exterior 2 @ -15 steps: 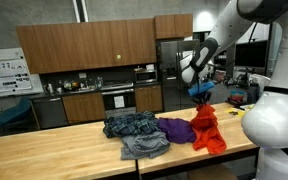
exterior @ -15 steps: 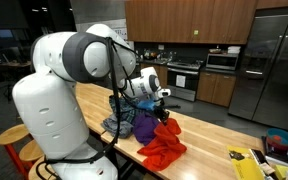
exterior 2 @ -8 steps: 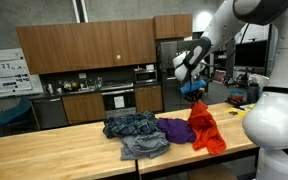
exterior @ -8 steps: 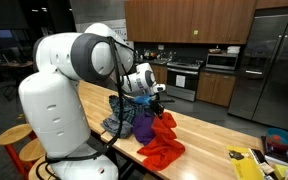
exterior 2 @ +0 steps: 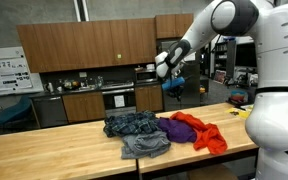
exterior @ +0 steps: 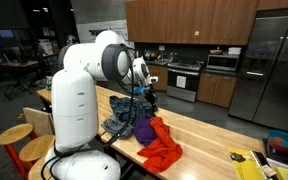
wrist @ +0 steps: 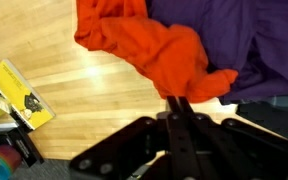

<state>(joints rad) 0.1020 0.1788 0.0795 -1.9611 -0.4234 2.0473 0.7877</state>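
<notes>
In an exterior view, we see the tool (exterior 2: 172, 87) pinched narrow with nothing in it, hanging above the bench (exterior 2: 44, 155). Below it and off to the left lie the jeans (exterior 2: 134, 126). Almost straight beneath it is the purple cloth (exterior 2: 176, 128), and down to its right the red cloth (exterior 2: 202, 134) lies crumpled on the bench. We judge the lifting not yet done. Only the wrist view shows the red folds under the closed tips; only the exterior views show the tool's height.
</notes>
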